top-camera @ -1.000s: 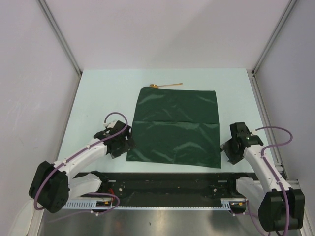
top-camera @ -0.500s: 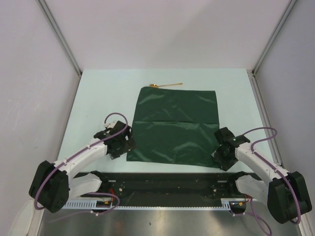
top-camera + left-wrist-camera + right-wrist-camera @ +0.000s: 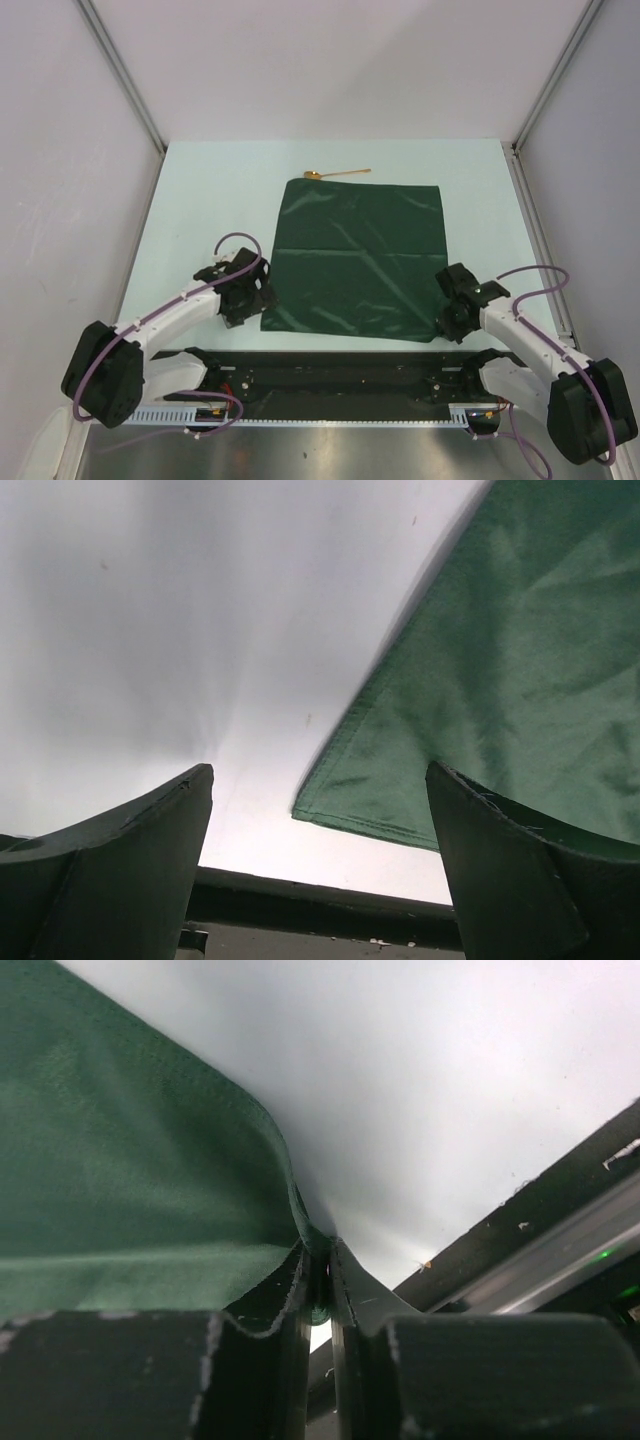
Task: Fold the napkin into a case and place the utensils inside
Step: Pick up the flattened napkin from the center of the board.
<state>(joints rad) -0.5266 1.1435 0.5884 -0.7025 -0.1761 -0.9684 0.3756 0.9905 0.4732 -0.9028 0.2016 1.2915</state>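
Green napkin (image 3: 355, 260) lies spread flat mid-table, with the gold spoon (image 3: 335, 174) right at its far edge. Right gripper (image 3: 320, 1260) is pinched tight on the cloth's near right corner. Left gripper (image 3: 318, 770) gapes wide at the near left corner. Pale table (image 3: 200, 200), plain grey walls (image 3: 330, 70) all round.

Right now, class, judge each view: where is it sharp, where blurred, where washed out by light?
Top external: evenly lit and sharp; the napkin shows its creases, the gold spoon is small but distinct. Left wrist: the napkin's left edge smears into blur, the table glares white, the left fingers are dark. Right wrist: the right fingers, too close, look soft and shadowed; the table is washed out.
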